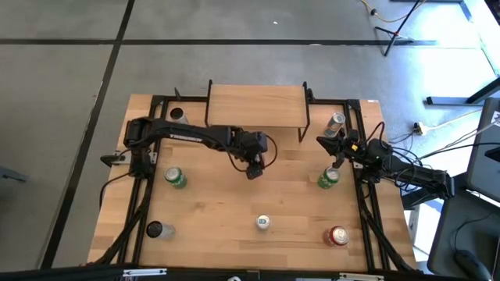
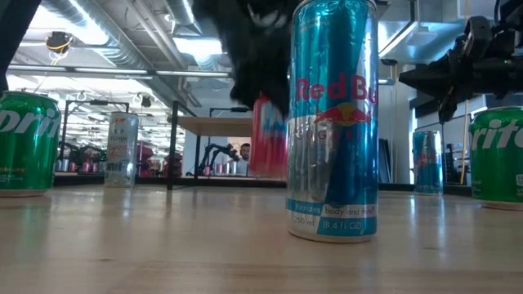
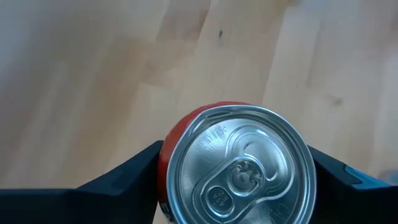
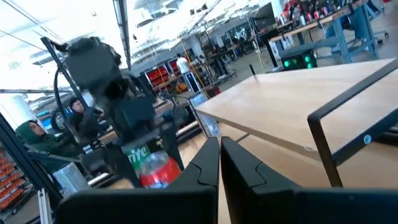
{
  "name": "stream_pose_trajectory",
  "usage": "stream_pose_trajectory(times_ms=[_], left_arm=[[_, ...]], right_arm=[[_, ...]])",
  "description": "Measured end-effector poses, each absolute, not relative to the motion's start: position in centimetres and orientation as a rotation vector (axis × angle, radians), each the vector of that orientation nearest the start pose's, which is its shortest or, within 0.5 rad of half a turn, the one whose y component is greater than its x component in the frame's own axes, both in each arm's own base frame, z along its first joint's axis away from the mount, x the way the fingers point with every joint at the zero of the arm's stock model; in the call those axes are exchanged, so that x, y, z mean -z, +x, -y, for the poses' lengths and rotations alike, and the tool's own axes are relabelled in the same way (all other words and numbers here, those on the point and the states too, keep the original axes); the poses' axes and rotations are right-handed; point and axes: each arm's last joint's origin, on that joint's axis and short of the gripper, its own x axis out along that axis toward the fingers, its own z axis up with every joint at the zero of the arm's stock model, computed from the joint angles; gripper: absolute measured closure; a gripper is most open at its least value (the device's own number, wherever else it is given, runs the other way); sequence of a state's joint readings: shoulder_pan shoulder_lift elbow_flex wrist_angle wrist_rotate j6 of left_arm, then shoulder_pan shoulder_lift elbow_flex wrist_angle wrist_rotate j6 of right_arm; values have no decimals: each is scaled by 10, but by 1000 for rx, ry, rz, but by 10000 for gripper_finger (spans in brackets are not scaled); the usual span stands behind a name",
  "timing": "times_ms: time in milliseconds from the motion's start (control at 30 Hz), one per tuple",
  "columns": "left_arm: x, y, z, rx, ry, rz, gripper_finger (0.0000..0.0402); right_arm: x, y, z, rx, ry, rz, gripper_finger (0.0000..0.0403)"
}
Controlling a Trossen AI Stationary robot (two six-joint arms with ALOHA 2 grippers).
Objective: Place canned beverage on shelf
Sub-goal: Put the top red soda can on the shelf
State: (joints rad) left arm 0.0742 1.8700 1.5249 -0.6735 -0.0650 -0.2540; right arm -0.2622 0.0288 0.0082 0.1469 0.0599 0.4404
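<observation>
The left end effector [image 1: 254, 169] clamps a red aluminium can [image 3: 239, 165], its round silver lid showing, above the pale wooden tabletop [image 1: 226, 203]; the rectangular wood-topped shelf [image 1: 256, 106] lies at twelve o'clock; the right end effector [image 4: 219, 163] is closed, empty.

Red can [image 3: 239, 167]: held upright between the left gripper [image 1: 253, 171] fingers [image 3: 121, 180], one dark finger pressed on each side of its body. Silver lid with pull tab faces up, unopened. In the low view it's mostly visible, just left of the blue-silver can.

Shelf [image 1: 256, 106]: light rectangular wooden top on thin black legs, at the table's far edge, just beyond the fingers holding the can. Top is bare.
</observation>
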Motion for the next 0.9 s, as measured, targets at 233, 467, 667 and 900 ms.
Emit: stream_pose_trajectory(times_ms=[233,467,667,900], left_arm=[[-329,387,-52,-268,-150,-984,134],[-386,350,-95,-346,-121,-923,134],[-396,312,-155,-467,-124,-947,134],[-396,270,-219,-482,-188,-937,134]], right_arm=[[-182,94,27,281,437,235,393],[-182,94,27,278,454,235,393],[-181,94,28,313,455,238,393],[-179,94,29,353,448,227,393]])
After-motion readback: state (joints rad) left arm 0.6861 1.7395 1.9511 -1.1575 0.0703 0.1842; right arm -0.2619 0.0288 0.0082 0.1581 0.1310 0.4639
